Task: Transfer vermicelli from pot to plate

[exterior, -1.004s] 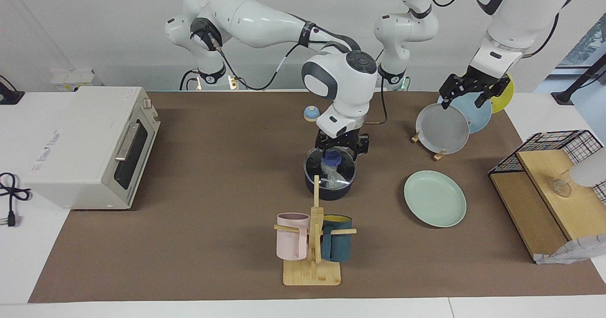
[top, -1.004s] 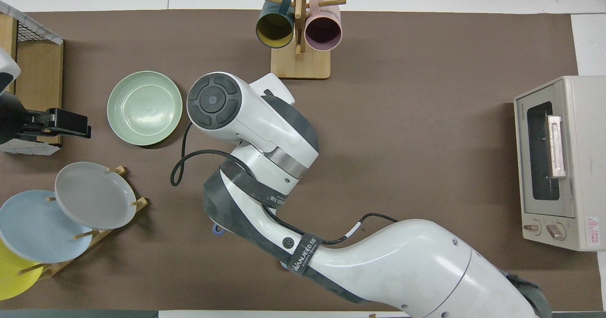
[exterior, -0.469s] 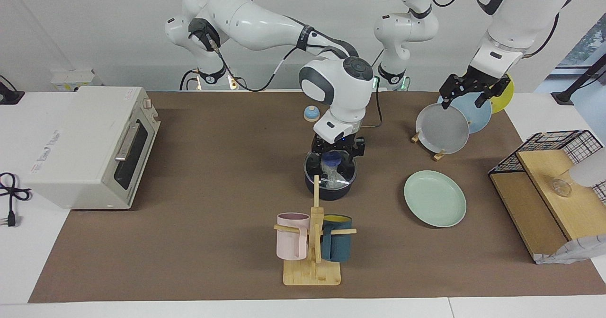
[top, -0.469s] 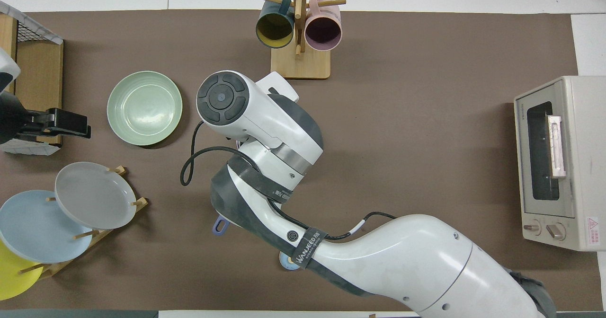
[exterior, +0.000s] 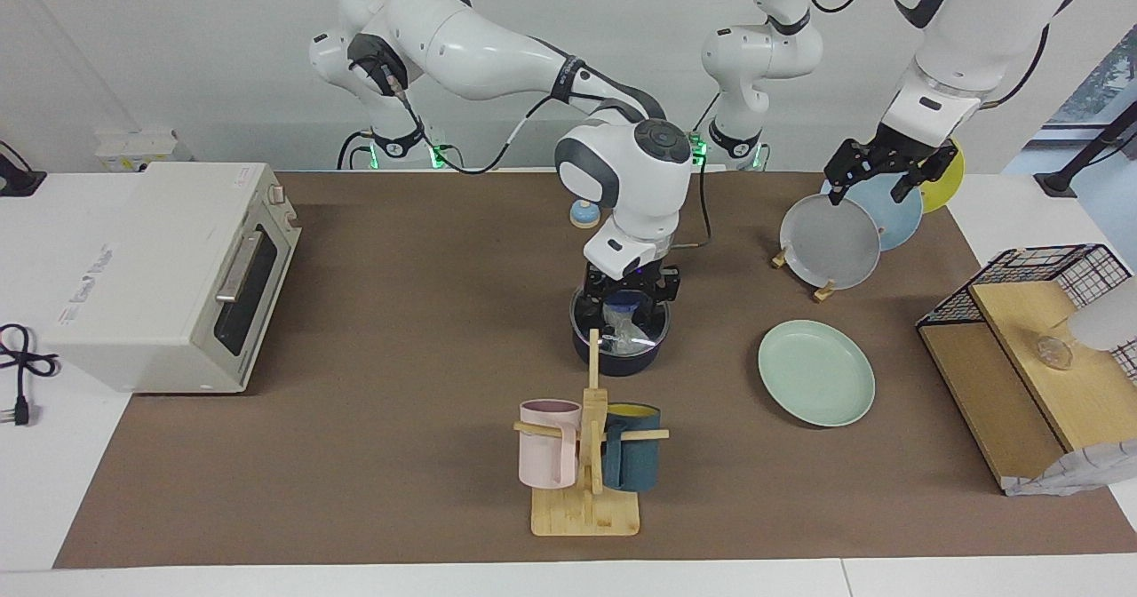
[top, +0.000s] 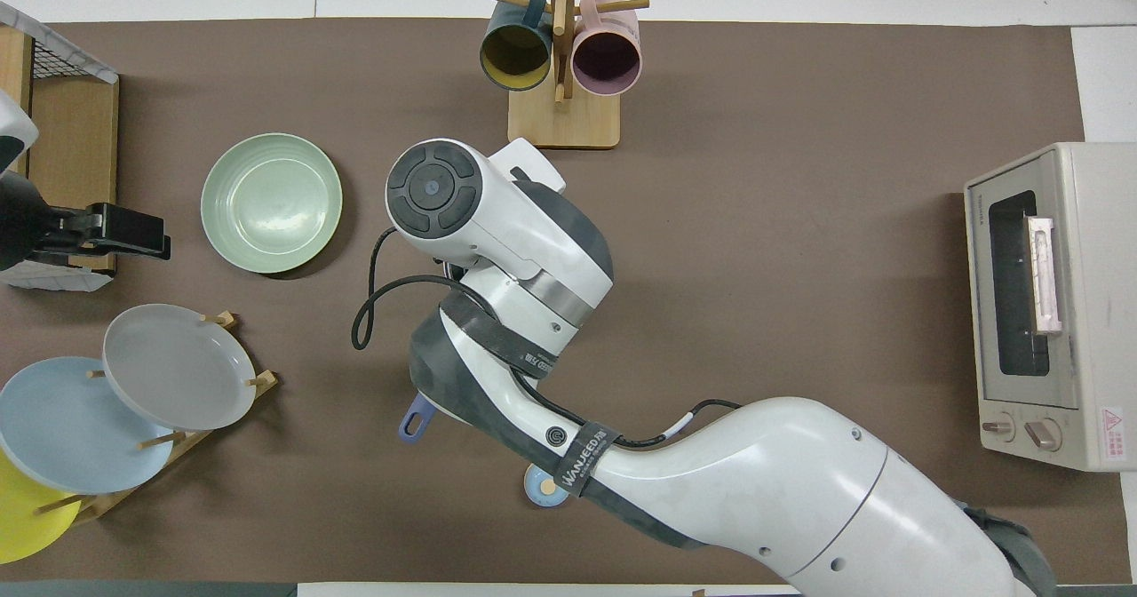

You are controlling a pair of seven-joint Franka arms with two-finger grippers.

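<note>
At the centre of the facing view we see the right gripper point(exterior: 626, 299) lowered to the blue knob of the clear lid, which lies on the pot; we cannot tell whether this gripper is apart or together, nor whether it touches the knob. In the overhead view the right arm covers the pot, and only the looped end of the handle point(top: 413, 419) shows just below the middle of that frame, pointing toward the robots. The plate point(exterior: 815, 372) lies bare on the brown table point(exterior: 400, 357), beside the pot toward the left arm's end and well apart from it. Near the top of the facing view the left gripper point(exterior: 872, 184) waits in the air with its fingers apart, over the upper edge of the grey plate point(exterior: 830, 242) that leans in a rack. A small blue knob point(exterior: 583, 214) lies nearer the robots than the pot. Low in the middle of the facing view the mug stand point(exterior: 586, 455) carries a pink and a dark teal mug, just below the pot in the frame. The oven point(exterior: 169, 268) stands at the right arm's end of the table, at mid height in the frame
</note>
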